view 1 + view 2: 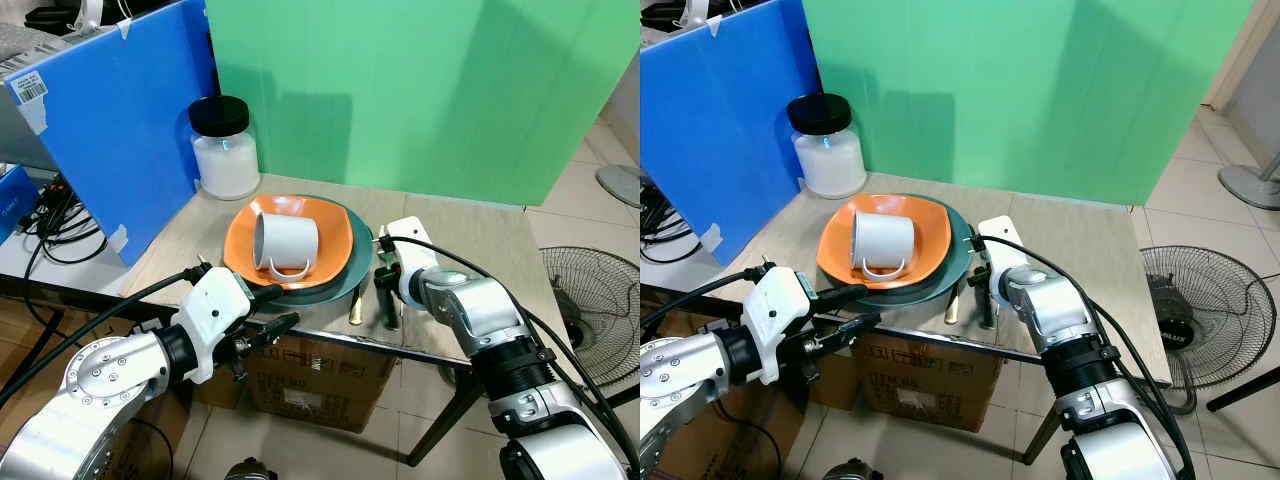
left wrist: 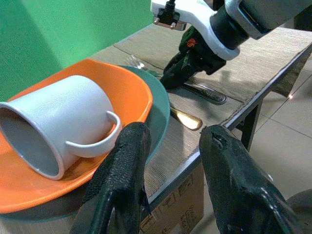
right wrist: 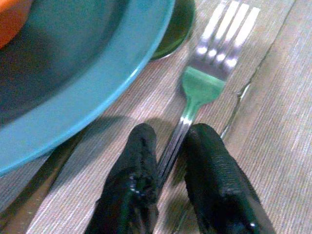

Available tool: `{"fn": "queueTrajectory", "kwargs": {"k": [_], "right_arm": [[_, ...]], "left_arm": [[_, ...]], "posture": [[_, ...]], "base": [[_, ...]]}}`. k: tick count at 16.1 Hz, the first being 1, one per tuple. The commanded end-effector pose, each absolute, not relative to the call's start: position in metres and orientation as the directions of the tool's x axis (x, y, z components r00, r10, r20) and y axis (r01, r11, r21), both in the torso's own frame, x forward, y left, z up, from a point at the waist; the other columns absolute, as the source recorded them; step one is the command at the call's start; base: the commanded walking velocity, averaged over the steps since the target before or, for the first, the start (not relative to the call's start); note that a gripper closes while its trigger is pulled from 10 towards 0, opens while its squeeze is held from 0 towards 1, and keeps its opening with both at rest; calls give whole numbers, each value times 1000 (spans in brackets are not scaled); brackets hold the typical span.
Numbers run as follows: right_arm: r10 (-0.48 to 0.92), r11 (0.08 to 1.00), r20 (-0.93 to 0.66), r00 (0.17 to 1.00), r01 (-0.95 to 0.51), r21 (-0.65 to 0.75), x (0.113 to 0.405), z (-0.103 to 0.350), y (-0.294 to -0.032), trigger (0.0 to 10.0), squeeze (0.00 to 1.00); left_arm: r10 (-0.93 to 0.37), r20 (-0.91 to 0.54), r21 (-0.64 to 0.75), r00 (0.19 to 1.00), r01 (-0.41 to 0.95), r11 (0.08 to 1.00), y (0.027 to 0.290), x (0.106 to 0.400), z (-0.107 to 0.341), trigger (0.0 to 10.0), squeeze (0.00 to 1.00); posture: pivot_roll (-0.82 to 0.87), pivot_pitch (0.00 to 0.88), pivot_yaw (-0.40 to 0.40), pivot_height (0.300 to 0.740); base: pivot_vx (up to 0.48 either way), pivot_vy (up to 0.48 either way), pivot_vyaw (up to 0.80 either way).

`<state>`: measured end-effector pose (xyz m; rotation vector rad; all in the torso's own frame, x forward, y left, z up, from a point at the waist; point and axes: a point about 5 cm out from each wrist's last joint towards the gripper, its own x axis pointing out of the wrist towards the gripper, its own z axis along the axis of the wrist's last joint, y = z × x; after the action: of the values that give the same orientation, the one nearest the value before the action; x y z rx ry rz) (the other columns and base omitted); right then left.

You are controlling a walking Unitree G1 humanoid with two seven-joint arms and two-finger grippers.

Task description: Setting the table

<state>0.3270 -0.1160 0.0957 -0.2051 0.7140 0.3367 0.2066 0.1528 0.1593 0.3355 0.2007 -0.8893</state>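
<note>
A white mug (image 1: 285,243) lies on its side on an orange plate (image 1: 332,218), which rests on a teal plate (image 1: 357,255) near the table's (image 1: 470,240) front edge. Right of the plates, a silver fork (image 3: 212,73) lies flat on the table, tines pointing away. My right gripper (image 3: 170,131) is shut on the fork's handle, low on the tabletop (image 1: 386,300). A gold-coloured utensil (image 1: 355,306) lies between fork and teal plate. My left gripper (image 1: 285,307) hovers open off the front edge, pointing at the plates, nothing between its fingers (image 2: 126,161).
A jar with a black lid (image 1: 225,150) stands at the back left of the table. A blue board (image 1: 120,120) leans on the left, a green screen (image 1: 420,90) behind. A cardboard box (image 1: 310,385) sits under the table, a floor fan (image 1: 590,300) to the right.
</note>
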Motion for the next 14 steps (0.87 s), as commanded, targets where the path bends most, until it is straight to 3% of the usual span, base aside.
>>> {"fn": "queueTrajectory", "kwargs": {"k": [1, 7, 11, 14], "right_arm": [[212, 934, -706, 675, -353, -57, 324, 88, -122, 0, 0], [210, 948, -693, 690, -317, -28, 321, 90, -123, 0, 0], [221, 962, -606, 764, -274, 5, 323, 113, -132, 0, 0], [268, 961, -413, 870, -271, 52, 318, 148, -141, 0, 0]], "left_arm": [[-735, -309, 202, 603, 797, 569, 151, 208, 159, 10000, 0], [-746, -310, 208, 590, 807, 552, 150, 212, 159, 10000, 0], [-752, -279, 239, 597, 802, 547, 145, 220, 172, 10000, 0], [-738, -241, 276, 630, 774, 570, 139, 228, 182, 10000, 0]], "posture": [[135, 0, 8, 740], [120, 0, 32, 740], [111, 0, 48, 740], [108, 0, 53, 740]], "base": [[0, 0, 0], [0, 0, 0], [0, 0, 0], [0, 0, 0]]}}
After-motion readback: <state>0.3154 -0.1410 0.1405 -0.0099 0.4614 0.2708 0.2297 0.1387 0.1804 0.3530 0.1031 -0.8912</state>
